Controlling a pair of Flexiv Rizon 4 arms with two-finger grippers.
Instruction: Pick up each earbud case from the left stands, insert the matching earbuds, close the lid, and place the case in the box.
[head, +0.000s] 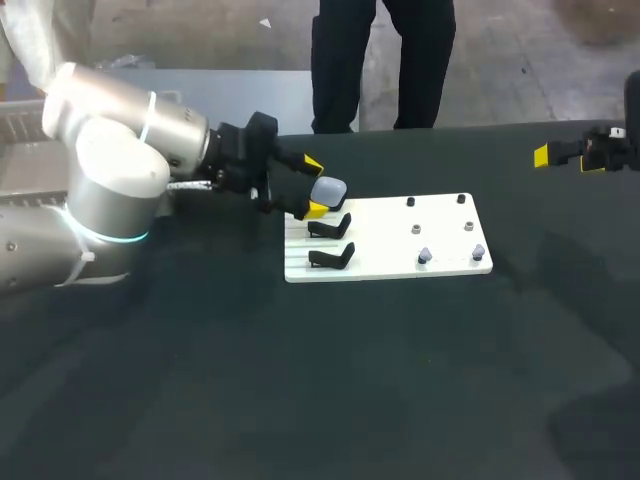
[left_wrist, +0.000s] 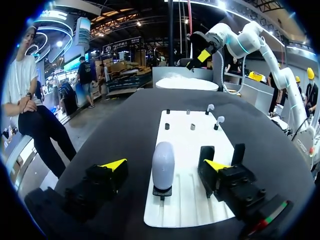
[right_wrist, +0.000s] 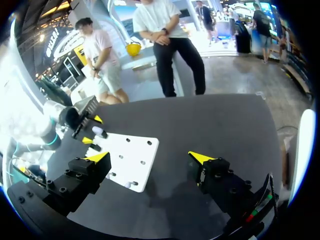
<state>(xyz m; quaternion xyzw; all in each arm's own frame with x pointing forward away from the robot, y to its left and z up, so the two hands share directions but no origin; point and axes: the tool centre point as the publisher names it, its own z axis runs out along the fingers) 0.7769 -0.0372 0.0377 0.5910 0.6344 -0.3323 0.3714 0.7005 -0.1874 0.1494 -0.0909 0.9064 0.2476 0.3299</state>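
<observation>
earbud case (left_wrist: 163, 162): pale grey, upright on end stand (left_wrist: 161, 192) | other stands (head: 330, 227): black, empty | earbuds (head: 424, 257): two, standing upright

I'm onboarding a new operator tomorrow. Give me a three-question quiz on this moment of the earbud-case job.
1. True or false: the left gripper is shut on the earbud case.
2. How many black stands on the white board are empty?
3. The right gripper holds: A) an earbud, B) a case, C) nothing.
Key: 1 false, its fingers stand open on either side of the case; 2 two; 3 C.
</observation>
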